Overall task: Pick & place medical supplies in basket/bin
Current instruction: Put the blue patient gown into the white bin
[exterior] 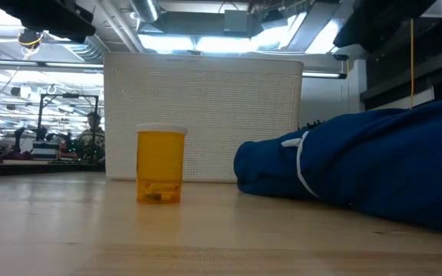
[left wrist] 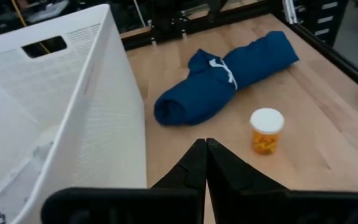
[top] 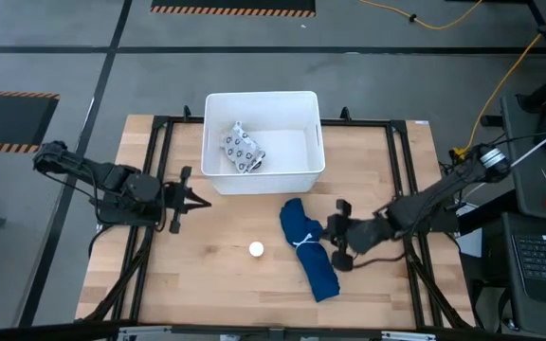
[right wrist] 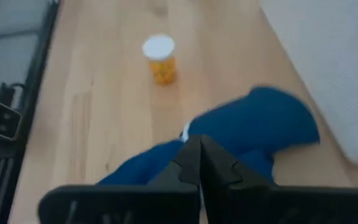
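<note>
The dark-blue cloth bundle (top: 311,258) with its white band (top: 302,242) lies flat on the wooden table, in front of the white tub (top: 263,95). The grey-white patterned packet (top: 243,150) lies inside the tub. The small white round thing (top: 256,249) is the cap of an orange pill bottle (exterior: 161,165), which stands upright to the left of the bundle. My right gripper (top: 324,230) is shut, its tips at the bundle's right side near the band (right wrist: 185,132). My left gripper (top: 195,199) is shut and empty by the tub's near left corner. My right gripper's shut fingertips (right wrist: 194,149) come slanting down from the table's right at the bundle's middle (right wrist: 253,124), close to the white band. I cannot tell whether they touch the cloth. The bundle lies flat on the table.
The tub's near wall (left wrist: 104,112) stands close beside my left gripper (left wrist: 205,144). A black metal frame (top: 159,170) runs along the table's left, right and far sides. Bare wood lies along the near edge. A person shows far off in the room (exterior: 92,130).
</note>
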`<control>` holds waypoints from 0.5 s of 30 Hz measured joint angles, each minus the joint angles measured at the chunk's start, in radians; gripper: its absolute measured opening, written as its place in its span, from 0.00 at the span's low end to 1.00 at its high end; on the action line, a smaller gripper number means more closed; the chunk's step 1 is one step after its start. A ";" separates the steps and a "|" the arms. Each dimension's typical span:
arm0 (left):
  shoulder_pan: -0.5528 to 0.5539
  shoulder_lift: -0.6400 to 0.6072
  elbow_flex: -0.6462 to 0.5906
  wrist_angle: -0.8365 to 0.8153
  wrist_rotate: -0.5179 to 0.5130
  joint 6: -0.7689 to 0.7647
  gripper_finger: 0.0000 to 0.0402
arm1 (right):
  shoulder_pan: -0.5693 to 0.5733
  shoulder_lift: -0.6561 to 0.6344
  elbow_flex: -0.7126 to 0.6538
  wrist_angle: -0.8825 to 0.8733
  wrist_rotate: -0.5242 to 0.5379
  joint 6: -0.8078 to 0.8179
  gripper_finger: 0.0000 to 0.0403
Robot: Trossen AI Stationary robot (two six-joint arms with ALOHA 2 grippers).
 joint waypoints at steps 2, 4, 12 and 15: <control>-0.001 0.001 -0.001 0.009 0.003 0.000 0.01 | 0.030 0.060 0.075 -0.086 0.009 0.065 0.00; 0.000 0.001 -0.001 0.034 0.003 0.000 0.00 | 0.055 0.122 0.155 -0.176 0.011 0.136 0.00; 0.000 0.001 0.000 0.045 0.004 0.001 0.03 | 0.153 0.337 0.478 -0.533 0.010 0.397 0.01; 0.000 0.001 -0.001 0.046 0.004 0.001 0.03 | 0.174 0.388 0.570 -0.614 0.009 0.447 0.00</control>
